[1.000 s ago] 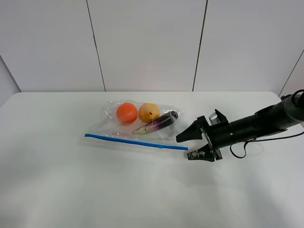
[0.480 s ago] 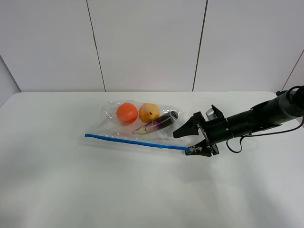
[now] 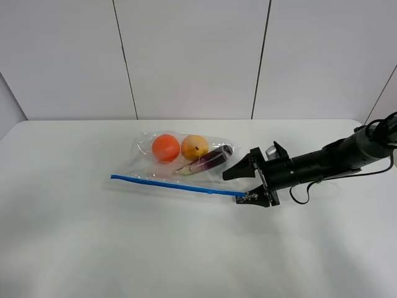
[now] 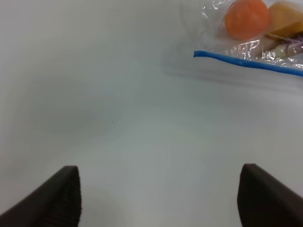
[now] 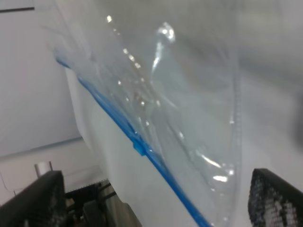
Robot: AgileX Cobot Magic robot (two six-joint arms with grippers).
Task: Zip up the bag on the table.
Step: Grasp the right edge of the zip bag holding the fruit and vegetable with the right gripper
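Holds the right jaws apart, with the end of the blue strip of the bag between them, flat on the counter. Holds the left jaws apart too, bag far ahead.

The right gripper has slid toward nine o'clock over the table, closing on the bag's three o'clock corner. A second ago its spread jaws stood just clear of the blue zipper strip. Now they flank the strip's end.
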